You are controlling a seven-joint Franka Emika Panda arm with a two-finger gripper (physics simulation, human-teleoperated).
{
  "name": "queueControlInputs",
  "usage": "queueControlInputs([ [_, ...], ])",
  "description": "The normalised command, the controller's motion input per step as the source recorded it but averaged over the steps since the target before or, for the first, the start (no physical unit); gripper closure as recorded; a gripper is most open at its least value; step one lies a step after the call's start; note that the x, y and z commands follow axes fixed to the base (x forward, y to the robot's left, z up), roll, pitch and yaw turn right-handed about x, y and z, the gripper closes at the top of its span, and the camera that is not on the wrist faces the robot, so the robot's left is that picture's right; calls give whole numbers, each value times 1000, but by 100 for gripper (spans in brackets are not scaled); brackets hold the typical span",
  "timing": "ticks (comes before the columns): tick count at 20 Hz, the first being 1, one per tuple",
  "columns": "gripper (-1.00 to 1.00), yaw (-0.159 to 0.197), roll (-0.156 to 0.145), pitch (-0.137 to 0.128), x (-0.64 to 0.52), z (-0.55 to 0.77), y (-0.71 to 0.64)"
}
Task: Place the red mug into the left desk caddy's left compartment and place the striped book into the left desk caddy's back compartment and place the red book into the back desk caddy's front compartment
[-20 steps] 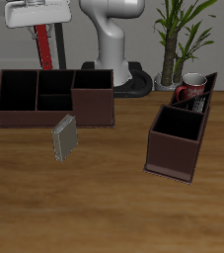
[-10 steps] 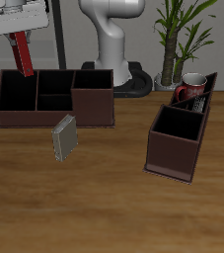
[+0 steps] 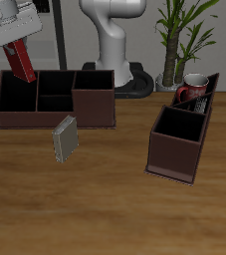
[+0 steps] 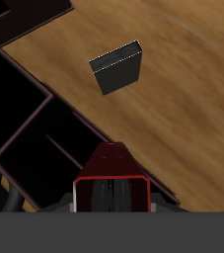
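A wood-grain worktop [image 3: 114,214] fronts a grey backdrop, with a potted green plant [image 3: 181,40] standing at the rear beside the robot's white base [image 3: 114,45]. Two dark brown organisers sit on it. The back desk caddy [image 3: 55,98], wide and long, shows three sections across, one of them split by a divider. The left desk caddy [image 3: 182,129], narrow and angled, shows one big square bin nearest the front edge and slimmer slots behind. The single red mug [image 3: 191,91], dark red with a white inside and a loop handle, sits in one of those rear slots; which compartment cannot be told. One red book [image 3: 22,60], a hardback with a dark edge strip, hangs tilted above the far end of the back desk caddy, clamped by the gripper [image 3: 12,38], whose fingers are closed onto its top. From the wrist camera the book's red cover [image 4: 111,163] hangs over the caddy's dark sections. One plain grey book [image 3: 66,139] stands upright on the bare wood just in front of the back desk caddy, apart from it. The striped book is not clearly made out.
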Motion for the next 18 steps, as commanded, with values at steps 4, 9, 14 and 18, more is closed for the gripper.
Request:
queueControlInputs([
  [4, 100, 161, -45, 16, 50, 68, -235],
  [9, 100, 184, -59, 54, 34, -42, -159],
  [14, 100, 236, -80, -32, -29, -104, 176],
  [18, 100, 199, -57, -30, 4, 9, 59],
])
